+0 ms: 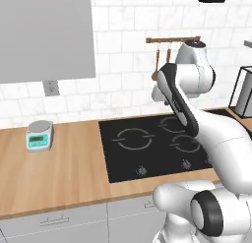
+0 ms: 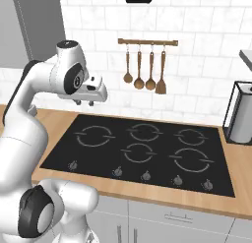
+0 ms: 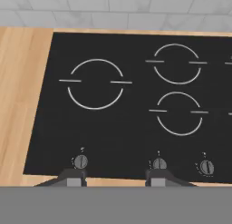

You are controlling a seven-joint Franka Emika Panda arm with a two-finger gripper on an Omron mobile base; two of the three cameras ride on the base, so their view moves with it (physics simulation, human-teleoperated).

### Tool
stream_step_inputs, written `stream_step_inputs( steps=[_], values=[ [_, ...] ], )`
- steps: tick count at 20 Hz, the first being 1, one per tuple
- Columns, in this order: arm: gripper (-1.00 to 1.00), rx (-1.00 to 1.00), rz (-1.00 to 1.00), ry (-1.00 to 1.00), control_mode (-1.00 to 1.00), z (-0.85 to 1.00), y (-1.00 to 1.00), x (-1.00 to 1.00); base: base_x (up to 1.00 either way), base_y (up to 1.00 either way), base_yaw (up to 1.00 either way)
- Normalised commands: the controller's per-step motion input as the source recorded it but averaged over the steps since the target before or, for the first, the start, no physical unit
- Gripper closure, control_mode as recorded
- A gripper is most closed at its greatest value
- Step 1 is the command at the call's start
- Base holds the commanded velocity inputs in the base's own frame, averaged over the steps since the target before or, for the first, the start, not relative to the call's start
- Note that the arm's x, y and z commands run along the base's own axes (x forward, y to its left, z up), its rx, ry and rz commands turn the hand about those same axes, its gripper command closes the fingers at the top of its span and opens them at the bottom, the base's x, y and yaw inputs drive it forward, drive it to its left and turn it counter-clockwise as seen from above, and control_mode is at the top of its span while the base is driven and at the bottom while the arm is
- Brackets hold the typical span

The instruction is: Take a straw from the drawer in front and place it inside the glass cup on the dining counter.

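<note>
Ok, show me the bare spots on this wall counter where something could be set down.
Widest bare wood lies between the small scale and the cooktop's left edge. A narrower strip runs along the front, between the knobs and the counter edge. The right end is crowded by a wire-framed container. The gripper hangs open above the cooktop's back left.

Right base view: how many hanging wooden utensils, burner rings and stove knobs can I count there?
Hanging wooden utensils: 4
Burner rings on the black cooktop: 5
Knobs along the cooktop's front edge: 5
Total: 14
</note>
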Motion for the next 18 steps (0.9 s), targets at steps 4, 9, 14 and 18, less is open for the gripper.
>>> stream_step_inputs(
  steps=[4, 9, 14, 18],
  values=[
    [-1.0, 0.0, 0.0, 0.0, 1.0, 0.0, 0.0, -0.01, -0.22, 0.0, 0.0],
    [-1.0, 0.0, 0.0, 0.0, 1.0, 0.0, 0.0, 0.0, -1.0, -0.15, -0.01],
    [-1.0, 0.0, 0.0, 0.0, 1.0, 0.0, 0.0, 0.0, -0.21, -0.78, 0.26],
    [-1.0, 0.0, 0.0, 0.0, 1.0, 0.0, 0.0, 0.0, 0.23, -0.82, 0.55]
  ],
)
